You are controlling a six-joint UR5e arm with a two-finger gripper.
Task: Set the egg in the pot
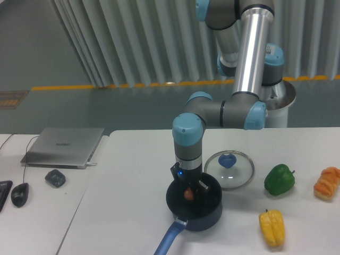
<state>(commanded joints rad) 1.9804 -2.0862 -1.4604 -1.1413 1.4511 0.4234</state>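
The pot point(194, 212) is a dark navy saucepan at the table's front, with its light-blue handle point(168, 241) pointing toward the front left. My gripper point(189, 192) reaches straight down into it from above. The small orange-brown egg point(188, 194) sits between the dark fingers, inside the pot's rim and near its middle. The fingers blend into the dark interior, so their tips are hard to make out. I cannot tell whether the egg touches the pot's bottom.
A glass lid point(229, 169) with a blue knob lies just right of the pot. Further right are a green pepper point(279, 179), a yellow pepper point(272, 227) and an orange bread-like item point(328, 183). A laptop point(64, 146) and two mice point(55, 177) lie on the left table.
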